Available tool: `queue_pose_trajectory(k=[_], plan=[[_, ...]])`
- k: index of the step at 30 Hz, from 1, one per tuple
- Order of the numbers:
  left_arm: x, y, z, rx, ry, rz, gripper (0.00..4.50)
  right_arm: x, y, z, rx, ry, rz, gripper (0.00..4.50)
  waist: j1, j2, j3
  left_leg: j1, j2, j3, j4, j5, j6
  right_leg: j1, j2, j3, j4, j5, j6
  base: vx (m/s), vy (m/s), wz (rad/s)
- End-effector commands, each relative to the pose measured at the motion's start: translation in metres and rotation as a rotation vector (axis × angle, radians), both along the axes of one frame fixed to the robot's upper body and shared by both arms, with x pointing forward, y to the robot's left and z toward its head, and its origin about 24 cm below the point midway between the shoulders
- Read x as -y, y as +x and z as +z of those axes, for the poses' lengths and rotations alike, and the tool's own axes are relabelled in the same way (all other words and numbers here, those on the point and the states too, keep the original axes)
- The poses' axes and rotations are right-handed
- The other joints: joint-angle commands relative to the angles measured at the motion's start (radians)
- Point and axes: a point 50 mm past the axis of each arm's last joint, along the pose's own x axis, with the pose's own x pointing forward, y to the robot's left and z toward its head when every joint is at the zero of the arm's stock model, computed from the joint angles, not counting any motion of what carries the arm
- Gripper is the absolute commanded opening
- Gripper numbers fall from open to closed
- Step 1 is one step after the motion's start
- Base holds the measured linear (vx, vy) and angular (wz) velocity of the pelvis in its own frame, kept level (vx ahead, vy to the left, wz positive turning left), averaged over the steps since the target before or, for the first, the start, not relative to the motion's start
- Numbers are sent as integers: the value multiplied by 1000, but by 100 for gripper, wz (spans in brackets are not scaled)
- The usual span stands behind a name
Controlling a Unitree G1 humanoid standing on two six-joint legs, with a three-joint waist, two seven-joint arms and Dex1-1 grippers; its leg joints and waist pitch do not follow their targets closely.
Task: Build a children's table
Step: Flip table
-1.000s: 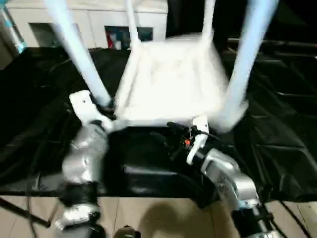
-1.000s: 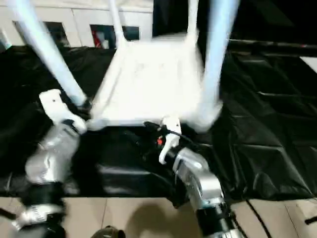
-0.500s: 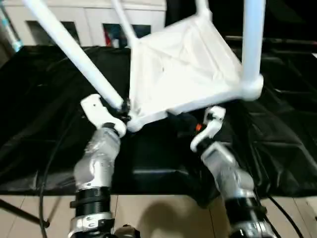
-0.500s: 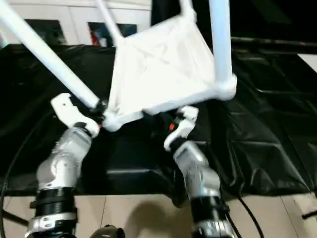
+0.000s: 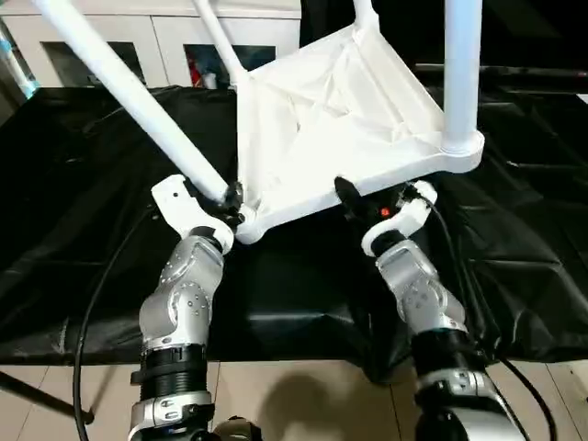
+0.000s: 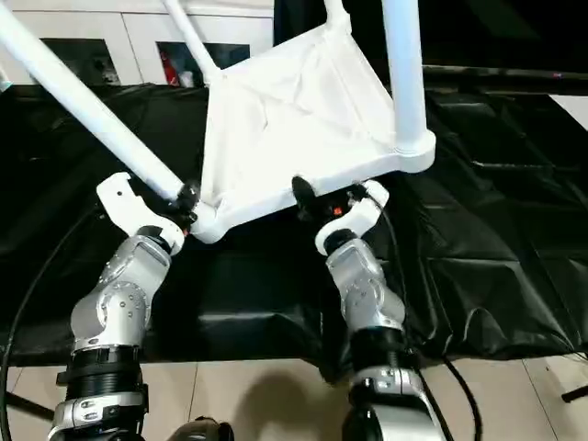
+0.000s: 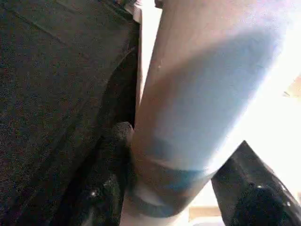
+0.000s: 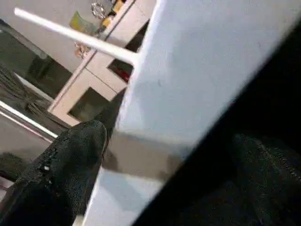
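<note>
Upturned table (image 5: 331, 129) tilted over the black cloth (image 5: 514, 248).
Your left claw (image 5: 228, 204) clamps a smooth white tube leg (image 5: 138, 101) beside its corner socket; your right claw (image 5: 367, 197), spread wide, sits under the table's ribbed near edge.

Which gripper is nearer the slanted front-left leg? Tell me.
Left. The left gripper is clamped on that leg at its base; the right gripper is open at the tabletop's front edge.

Upturned white table (image 5: 322, 129) tilted over black cloth (image 5: 83, 211), legs (image 5: 138, 101) up.

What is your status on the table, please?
Left end effector clamped on leg. Right end effector open at tabletop edge. Table tilted on black cloth.
</note>
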Motion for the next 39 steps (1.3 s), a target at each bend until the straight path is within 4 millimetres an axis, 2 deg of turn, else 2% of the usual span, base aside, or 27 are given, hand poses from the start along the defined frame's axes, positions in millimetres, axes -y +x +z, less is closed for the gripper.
queue_pose_trajectory(k=[1, 3, 4, 6, 7, 9, 12, 14, 15, 17, 18, 20, 21, 23, 27, 28, 36, 37, 38, 39], plan=[[13, 4, 15, 59, -90, -63, 222, 5, 13, 7, -13, 49, -71, 450, -2, 11, -85, 44, 73, -33, -64, -76, 14, 31, -100, 44, -47, 242, -206, 0, 0, 0], [14, 5, 14, 56, -88, -70, 222, 5, 15, 8, -16, 48, -74, 450, 0, 9, -85, 42, 72, -31, -62, -76, 14, 33, -102, 44, -46, 239, -213, 0, 0, 0], [15, 5, 13, 52, -83, -79, 222, 5, 18, 8, -24, 38, -80, 450, 2, 11, -86, 41, 71, -31, -57, -46, 29, 33, -102, 44, -43, 264, -214, 0, 0, 0], [15, 5, 12, 46, -77, -86, 222, 4, 22, 8, -39, 33, -77, 450, 6, 9, -87, 41, 69, -29, -54, -23, 47, 33, -101, 44, -41, 281, -219, 0, 0, 0], [15, 6, 12, 45, -76, -84, 222, 3, 24, 9, -42, 38, -67, 421, 7, 10, -87, 40, 69, -28, -52, -23, 51, 32, -102, 44, -41, 279, -221, 0, 0, 0], [15, 6, 13, 46, -78, -86, 222, 1, 26, 9, -48, 37, -35, 414, 8, 9, -89, 38, 70, -30, -52, -21, 60, 34, -103, 42, -39, 273, -223, 0, 0, 0], [16, 7, 11, 35, -73, -102, 222, 0, 28, 8, -62, 54, -33, 395, 10, 7, -89, 35, 71, -29, -48, -14, 74, 30, -103, 43, -36, 266, -230, 0, 0, 0], [17, 7, 10, 31, -70, -110, 222, 1, 29, 8, -66, 66, -40, 372, 10, 8, -90, 34, 72, -29, -47, -17, 77, 29, -102, 42, -34, 257, -235, 0, 0, 0], [18, 7, 10, 31, -71, -115, 222, 1, 30, 8, -65, 67, -38, 365, 10, 9, -92, 37, 72, -28, -45, -18, 76, 25, -99, 42, -33, 258, -238, 0, 0, 0], [21, 7, 10, 32, -75, -127, 222, 0, 31, 9, -61, 71, -32, 359, 10, 11, -91, 35, 73, -28, -46, -31, 77, 24, -100, 41, -34, 250, -242, 0, 0, 0], [21, 7, 9, 32, -76, -134, 222, 0, 31, 9, -59, 70, -30, 335, 10, 14, -90, 35, 74, -29, -47, -39, 77, 23, -101, 40, -35, 243, -242, 0, 0, 0], [22, 7, 9, 29, -78, -144, 222, 0, 32, 8, -58, 68, -30, 327, 10, 13, -90, 35, 74, -28, -48, -49, 74, 22, -101, 41, -36, 233, -243, 0, 0, 0], [23, 7, 8, 27, -80, -152, 222, 1, 32, 9, -56, 71, -36, 324, 11, 20, -90, 36, 74, -28, -48, -55, 71, 20, -102, 41, -36, 224, -244, 0, 0, 0], [26, 6, 8, 23, -81, -171, 222, 4, 33, 10, -50, 81, -53, 303, 10, 15, -90, 34, 74, -28, -49, -63, 69, 22, -102, 41, -37, 222, -242, 0, 0, 0], [27, 7, 8, 22, -81, -178, 222, 5, 35, 11, -47, 86, -53, 274, 11, 17, -90, 33, 74, -28, -50, -68, 68, 22, -102, 40, -38, 214, -241, 0, 0, 0], [28, 7, 8, 21, -80, -179, 222, 5, 35, 11, -44, 86, -52, 248, 10, 16, -91, 34, 74, -27, -49, -66, 69, 22, -101, 40, -37, 215, -241, 0, 0, 0], [27, 7, 5, 7, -66, -170, 222, 6, 37, 14, -23, 84, -52, 211, 12, 10, -91, 33, 74, -23, -47, -55, 91, 20, -104, 39, -39, 205, -248, 0, 0, 0], [26, 7, 3, 1, -74, -162, 257, 7, 37, 15, -17, 80, -55, 206, 12, 11, -90, 33, 74, -24, -47, -56, 93, 20, -104, 39, -39, 198, -248, 0, 0, 0], [25, 7, 3, -3, -83, -166, 257, 7, 37, 16, -11, 77, -57, 206, 11, 9, -90, 33, 73, -23, -47, -57, 92, 20, -104, 39, -40, 194, -248, 0, 0, 0], [24, 7, 2, -4, -92, -170, 278, 8, 38, 16, -6, 74, -59, 205, 12, 10, -90, 34, 74, -22, -47, -63, 89, 19, -106, 40, -40, 184, -251, 0, 0, 0]])
